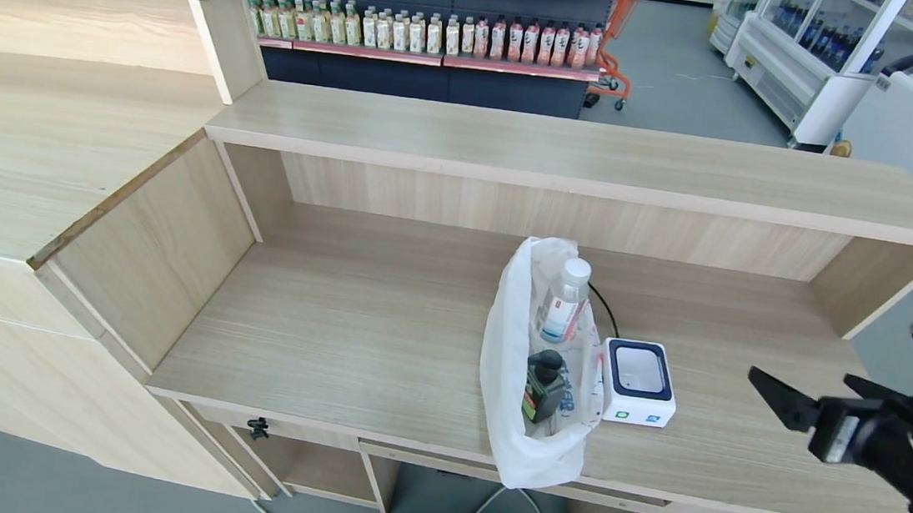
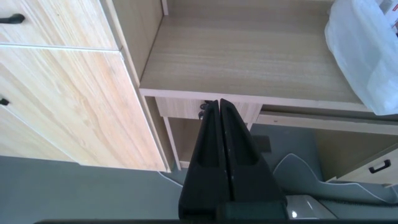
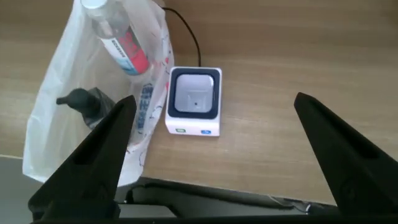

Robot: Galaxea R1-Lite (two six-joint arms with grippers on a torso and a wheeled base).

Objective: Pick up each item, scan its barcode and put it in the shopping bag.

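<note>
Right gripper (image 1: 798, 375): spread wide, empty. Scanner (image 1: 637, 381) ahead of its fingertips; shopping bag (image 1: 505, 362) beyond, touching scanner, holding water bottle (image 1: 565, 300) and pump bottle (image 1: 542, 382). Left gripper (image 2: 219, 106): clenched, empty.

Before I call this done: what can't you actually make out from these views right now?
- Head view: the bottom of the shopping bag; its white folds hide anything beneath the water bottle and the pump bottle.
- Head view: the far end of the cable from the scanner, lost behind the bag.
- Left wrist view: the bag is cut off by the picture's edge, contents unseen.
- All views: barcodes on both bottles, too small.
</note>
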